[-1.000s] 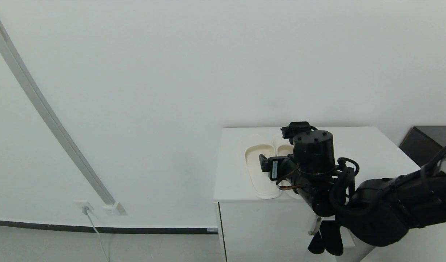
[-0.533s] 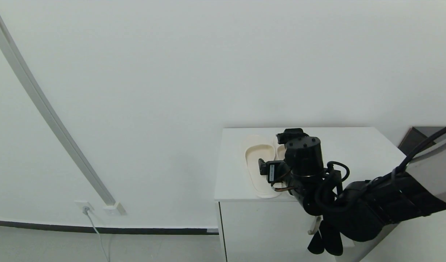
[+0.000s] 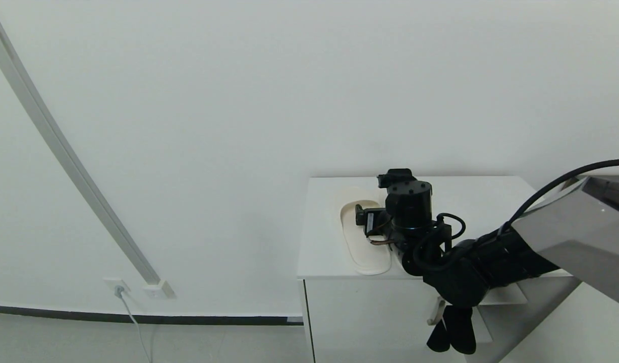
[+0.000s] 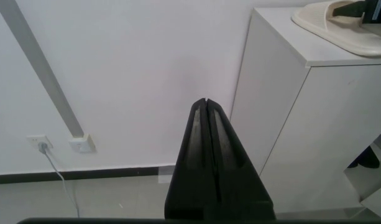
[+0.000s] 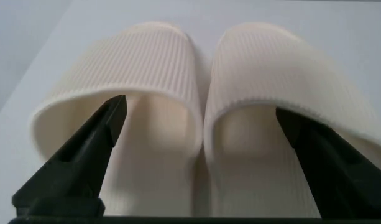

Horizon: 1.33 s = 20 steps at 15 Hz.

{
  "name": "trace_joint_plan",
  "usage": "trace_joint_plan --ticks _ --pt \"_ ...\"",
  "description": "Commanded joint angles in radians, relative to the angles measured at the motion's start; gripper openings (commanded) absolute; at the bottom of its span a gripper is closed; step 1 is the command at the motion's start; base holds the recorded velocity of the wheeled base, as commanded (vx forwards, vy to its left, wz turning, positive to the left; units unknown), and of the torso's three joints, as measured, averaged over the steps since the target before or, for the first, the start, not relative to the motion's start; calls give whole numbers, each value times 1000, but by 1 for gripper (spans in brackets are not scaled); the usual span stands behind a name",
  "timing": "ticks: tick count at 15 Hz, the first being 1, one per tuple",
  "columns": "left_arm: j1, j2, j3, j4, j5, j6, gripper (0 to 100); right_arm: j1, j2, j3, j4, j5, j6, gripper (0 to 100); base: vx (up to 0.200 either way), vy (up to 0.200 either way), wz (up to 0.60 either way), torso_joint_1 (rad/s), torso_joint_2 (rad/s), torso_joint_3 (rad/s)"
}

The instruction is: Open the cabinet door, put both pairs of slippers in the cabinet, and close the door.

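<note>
Scene: a white box-shaped cabinet (image 3: 334,312) stands against a plain white wall.
Task's thing: a pair of cream ribbed rubber slippers (image 3: 362,237) lies on the cabinet's top, near its left front corner. The two are side by side and touching, with their toes toward the wall.
Right gripper: the right gripper (image 5: 201,109) sits low over the slippers with its black fingers spread wide. One fingertip is at the mouth of each slipper's strap, and it grips nothing yet.
Left gripper: the left gripper (image 4: 206,109) is held nearly level, above the height of the cabinet's top, in front of the cabinet and to its left, apart from it. Its two fingers are pressed together with nothing between them.
Step in hand: most likely picking up the cream pair, with the right arm lined up for a grasp.
Next move: it seems to call for closing the fingers so the two inner strap walls are pinched together, then lifting both slippers as one. A loose pinch could drop one of them.
Count: one cabinet, two cream slippers making one pair, two grippers.
Uncertain: two dark shapes (image 3: 450,333) sit low at the cabinet's front. They may be the second pair, but I cannot tell.
</note>
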Motion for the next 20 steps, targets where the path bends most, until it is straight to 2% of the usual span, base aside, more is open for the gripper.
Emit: trace_joint_plan --ticks 1,2,11,13,15,18,20 --pt "0 0 0 0 0 -1 0 -5 29 -14 0 0 0 100 0 0 0 0 0 0" --pt "0 0 0 0 0 0 0 -6 27 -14 -2 0 0 0 0 0 0 0 0 0" --pt "0 0 -1 0 0 0 0 -6 -11 14 -2 2 -11 0 0 0 0 0 0 0" --pt "0 0 0 0 0 2 0 14 -185 136 0 106 -49 0 0 0 0 0 0 0" --pt "0 0 0 0 -2 5 0 34 -287 216 7 134 -57 0 0 0 0 0 0 0" --pt "0 0 0 0 -2 3 0 101 -478 420 12 198 -55 0 0 0 0 0 0 0" --pt "0 0 -1 0 -2 2 0 143 -537 494 12 204 -55 0 0 0 0 0 0 0"
